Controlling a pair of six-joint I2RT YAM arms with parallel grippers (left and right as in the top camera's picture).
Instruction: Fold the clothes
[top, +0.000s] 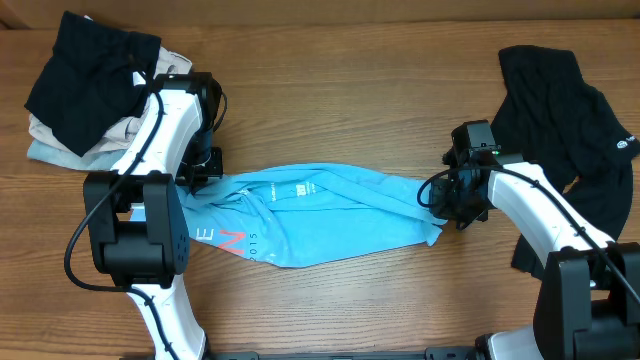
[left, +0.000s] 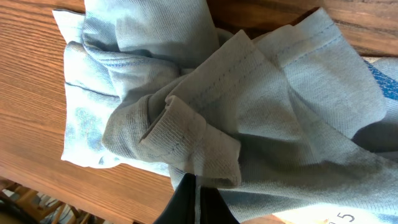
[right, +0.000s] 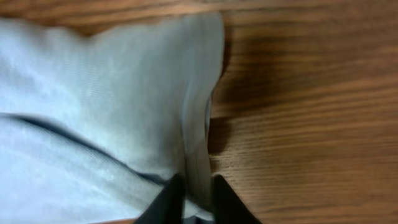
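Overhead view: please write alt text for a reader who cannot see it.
A light-blue T-shirt lies stretched on a wooden table, its ends pinched by the left claw and the right claw. A black garment lies at right, a clothes pile at left.

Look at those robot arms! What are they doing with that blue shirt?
The two arms are folding clothes. The light-blue T-shirt lies bunched up and stretched out across the wooden table. The left gripper pinches one end of it, and the right gripper pinches the edge at the other end. It is not folded yet. A black garment lies off to the right, and a pile of clothes sits in the far left corner.
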